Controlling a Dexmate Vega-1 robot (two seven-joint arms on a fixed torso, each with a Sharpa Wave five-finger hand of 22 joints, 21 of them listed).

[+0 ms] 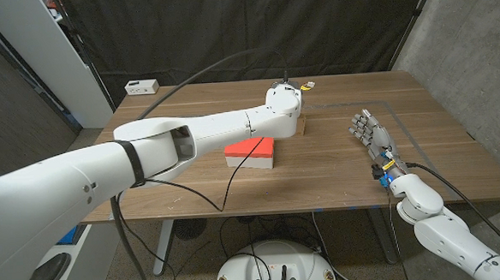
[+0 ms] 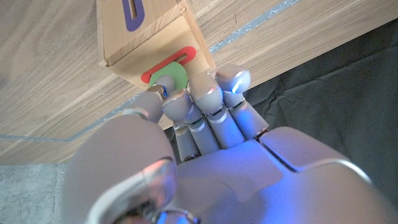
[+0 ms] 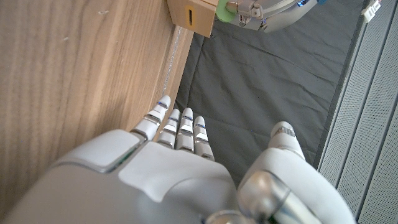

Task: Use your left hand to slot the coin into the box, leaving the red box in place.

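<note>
At wooden box (image 2: 146,37) red slot (image 2: 171,64): left hand (image 2: 199,106) pinches green coin (image 2: 169,77) (partly in); right hand (image 1: 371,134) open.

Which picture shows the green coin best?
The left wrist view: the green coin sits big and clear at the red-ringed slot of the wooden box, pinched by the left robot hand. The right wrist view catches a green sliver. In the head view, the arm hides it.

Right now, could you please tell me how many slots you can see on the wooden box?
3: a red-rimmed slot where the left hand presses the green coin, a purple-rimmed slot on the adjoining face, and a yellow-rimmed slot on another face.
</note>
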